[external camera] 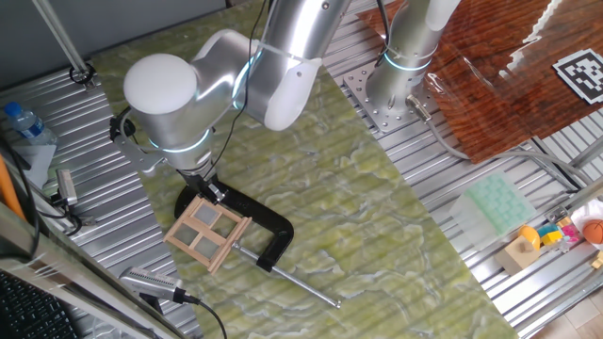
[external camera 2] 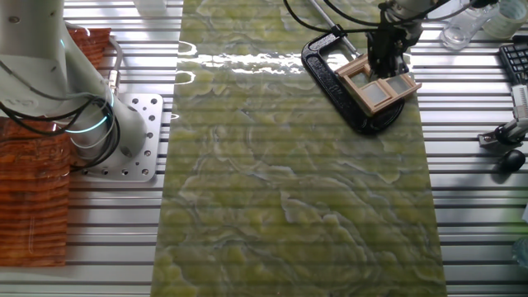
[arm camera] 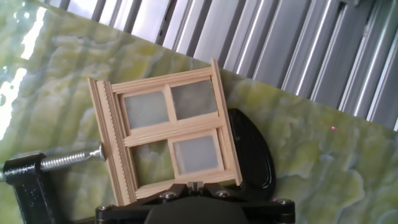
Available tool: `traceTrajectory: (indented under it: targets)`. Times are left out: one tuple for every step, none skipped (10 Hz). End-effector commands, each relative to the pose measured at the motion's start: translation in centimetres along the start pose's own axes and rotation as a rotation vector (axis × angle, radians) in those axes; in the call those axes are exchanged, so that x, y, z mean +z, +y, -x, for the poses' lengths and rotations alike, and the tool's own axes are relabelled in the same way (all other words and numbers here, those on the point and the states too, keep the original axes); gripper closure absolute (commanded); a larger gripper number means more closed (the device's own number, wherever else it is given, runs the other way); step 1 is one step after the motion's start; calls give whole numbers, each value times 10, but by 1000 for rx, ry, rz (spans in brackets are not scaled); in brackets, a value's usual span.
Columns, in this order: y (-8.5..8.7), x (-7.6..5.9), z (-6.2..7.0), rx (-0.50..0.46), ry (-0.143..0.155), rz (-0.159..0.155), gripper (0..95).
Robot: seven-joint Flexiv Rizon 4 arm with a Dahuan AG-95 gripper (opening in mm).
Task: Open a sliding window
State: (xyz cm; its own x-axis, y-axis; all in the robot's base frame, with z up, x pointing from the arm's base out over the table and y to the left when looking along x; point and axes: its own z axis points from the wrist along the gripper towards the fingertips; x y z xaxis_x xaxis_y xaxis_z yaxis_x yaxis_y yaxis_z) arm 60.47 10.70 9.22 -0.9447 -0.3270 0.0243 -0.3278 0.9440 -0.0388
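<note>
The sliding window [external camera: 207,233] is a small tan wooden frame with three greyish panes and one open gap. It sits on the green mat, held in a black C-clamp [external camera: 271,224]. It also shows in the other fixed view [external camera 2: 379,85] and in the hand view [arm camera: 171,134]. My gripper [arm camera: 194,183] is above the window's near frame edge, its two fingers closed together and not touching the wood. In the fixed views the gripper [external camera: 203,188] [external camera 2: 386,62] stands over the window's edge next to the clamp body [external camera 2: 330,74]. The fingertips are largely hidden by the hand.
The clamp's steel screw rod [external camera: 306,287] sticks out over the mat. A water bottle [external camera: 24,121] and tools lie at the left. A green tray [external camera: 497,205] and small toys [external camera: 556,235] are at the right. The arm's base [external camera 2: 124,136] stands beside the mat.
</note>
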Motion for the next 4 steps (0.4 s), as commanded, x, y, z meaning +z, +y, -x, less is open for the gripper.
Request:
traceTrajectory:
  targets:
    - [0,0,-1,2,4,-3,950]
    - [0,0,-1,4,6,-3,950]
    - [0,0,-1,5,7,-2,950]
    - [0,0,-1,3,7,-2,950]
